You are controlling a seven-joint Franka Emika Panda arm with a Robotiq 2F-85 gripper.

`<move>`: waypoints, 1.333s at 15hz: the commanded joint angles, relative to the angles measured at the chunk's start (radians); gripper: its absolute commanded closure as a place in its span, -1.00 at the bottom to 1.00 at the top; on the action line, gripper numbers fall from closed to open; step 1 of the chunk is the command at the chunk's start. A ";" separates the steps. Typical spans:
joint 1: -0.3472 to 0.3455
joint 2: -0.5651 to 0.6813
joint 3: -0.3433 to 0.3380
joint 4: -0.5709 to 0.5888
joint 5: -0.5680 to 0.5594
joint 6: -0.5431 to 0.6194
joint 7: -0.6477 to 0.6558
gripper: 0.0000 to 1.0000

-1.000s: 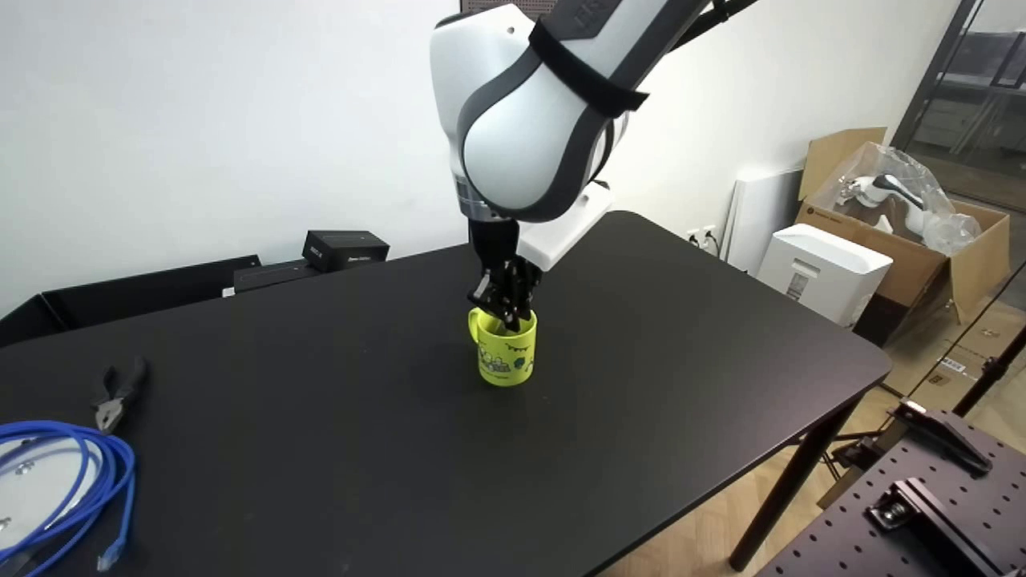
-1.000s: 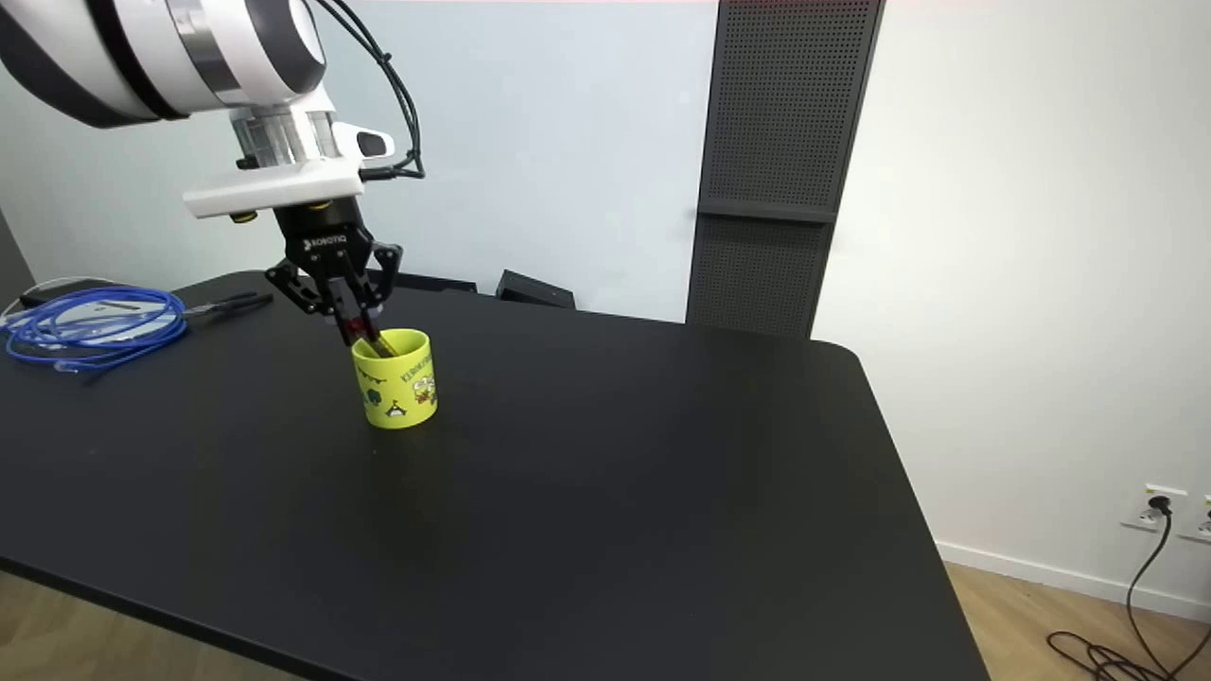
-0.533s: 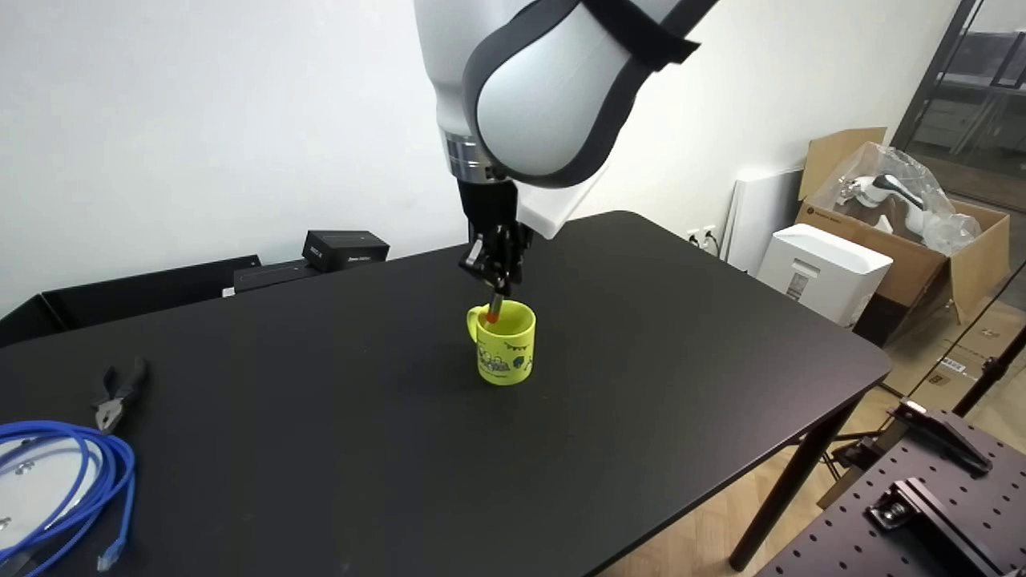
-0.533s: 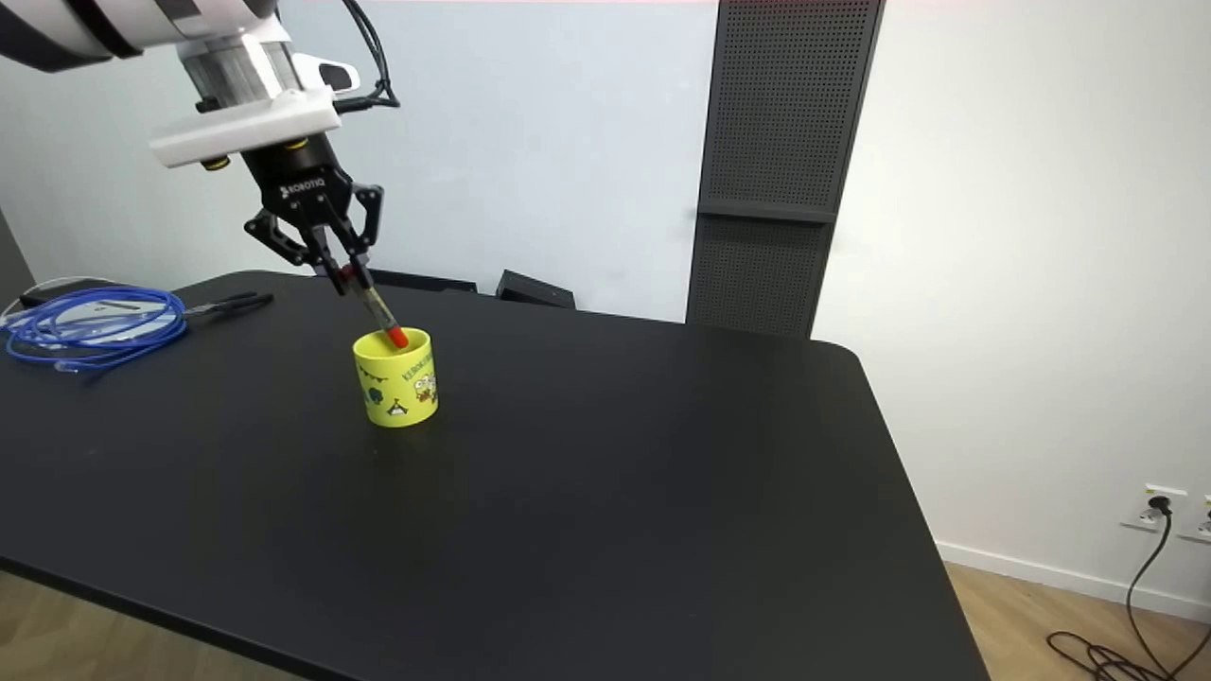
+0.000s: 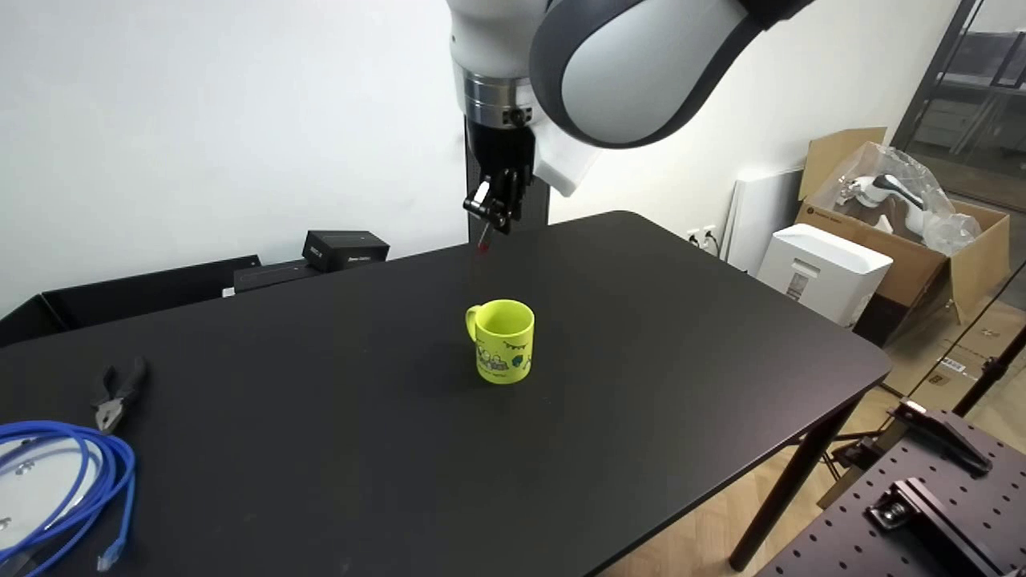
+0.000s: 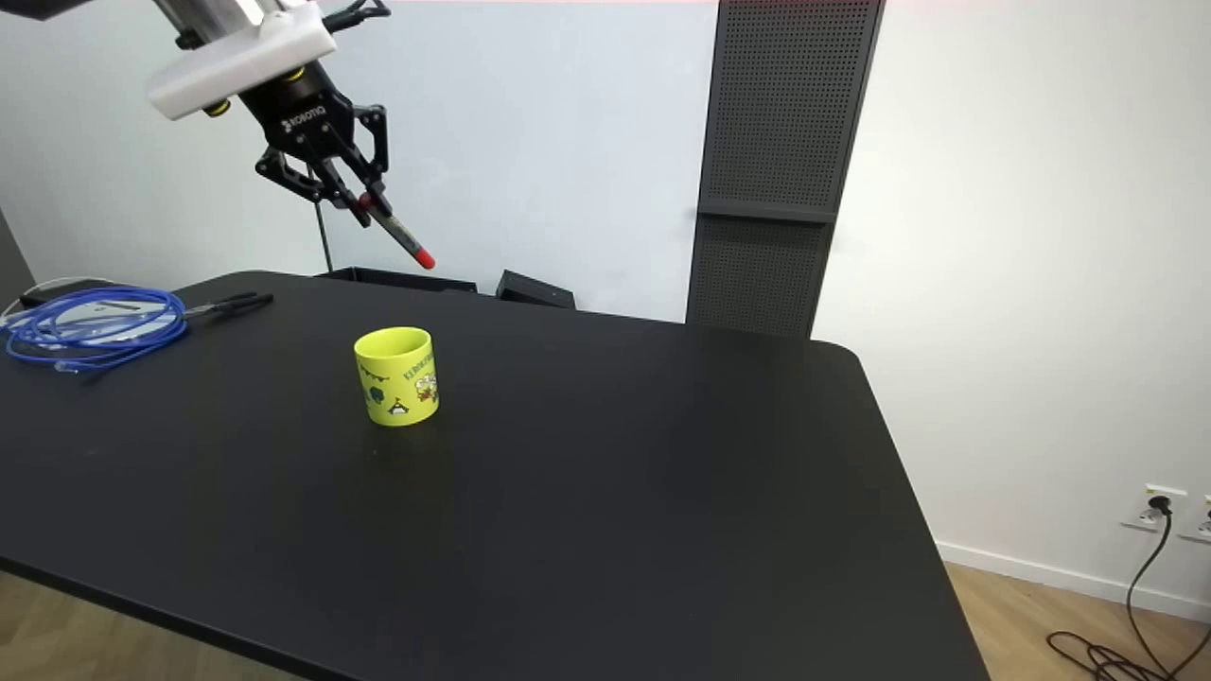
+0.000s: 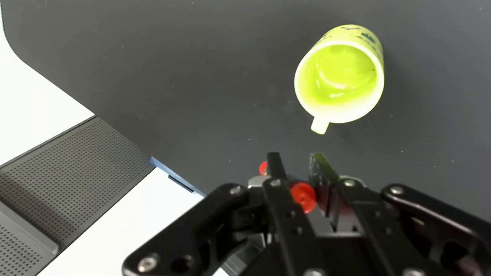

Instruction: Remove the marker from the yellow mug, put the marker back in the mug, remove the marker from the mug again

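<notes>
In an exterior view, at far left, you see a coiled blue cable (image 6: 43, 331); just beside it, pliers (image 6: 236, 304) lie on the black table (image 6: 615, 454). Toward the upper left, your gripper (image 6: 375, 216) tilts downward to the right, its jaws drawn together around the marker (image 6: 402, 236), which you hold in the air, red tip slanting to the lower right. Below, left of centre, the yellow mug (image 6: 397, 383) stands upright, apart from the marker. Farther right appear a dark box (image 6: 535, 291) and, upper right of centre, a perforated panel (image 6: 771, 236).
</notes>
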 commanded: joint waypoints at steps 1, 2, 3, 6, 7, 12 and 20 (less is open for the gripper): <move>-0.062 -0.049 -0.002 -0.053 -0.075 0.069 0.105 0.89; -0.079 -0.053 -0.007 -0.061 -0.078 0.087 0.119 0.89; -0.080 -0.053 -0.032 -0.072 -0.079 0.111 0.127 0.89; -0.121 -0.032 -0.063 -0.090 -0.061 0.168 0.099 0.89; -0.133 -0.015 -0.076 -0.094 -0.042 0.193 0.079 0.89; -0.178 0.095 -0.109 -0.099 0.156 0.329 -0.092 0.89; -0.424 0.268 0.213 -0.029 0.843 0.343 -0.750 0.04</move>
